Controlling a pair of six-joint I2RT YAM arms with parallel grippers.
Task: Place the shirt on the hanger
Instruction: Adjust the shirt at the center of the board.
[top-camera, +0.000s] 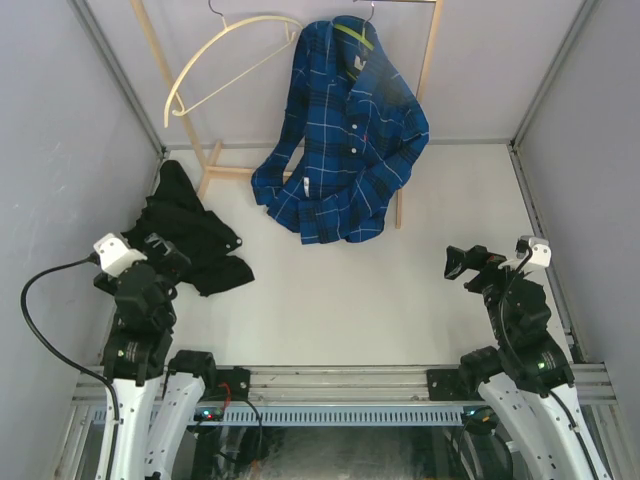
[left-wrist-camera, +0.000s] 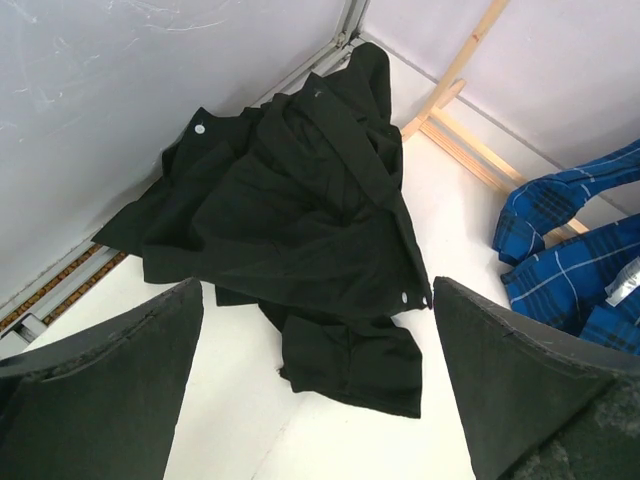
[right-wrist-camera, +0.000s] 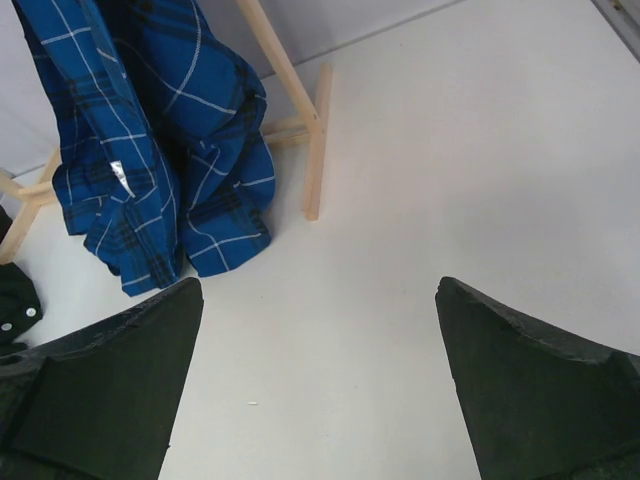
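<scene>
I saw the shirt (left-wrist-camera: 300, 220) lying as a crumpled black heap in the far-left corner of the table (top-camera: 400, 300), pressed up against the left wall (top-camera: 60, 150). Its long axis ran from that corner diagonally toward the near middle of the table. A few small white buttons showed along its edges, but I could not tell which way the collar faced.

The hanger (top-camera: 225, 65) hung empty on the wooden rack (top-camera: 160, 60) above the far-left side. It was tilted, so its curved bar and crossbar slanted from low on the left to high on the right, with the hook at the top.

Just to its right, the blue plaid shirt (top-camera: 345, 140) hung from the same rack, one sleeve drooping down to the left. The rack's left foot (top-camera: 212, 165) stood just beside the black heap, between it and the plaid shirt.

The left gripper (top-camera: 160, 248) hovered over the near edge of the black shirt with its jaws spread wide and nothing in them. The right gripper (right-wrist-camera: 320, 290) was equally wide open and empty, over bare table on the right side, well apart from both garments.
</scene>
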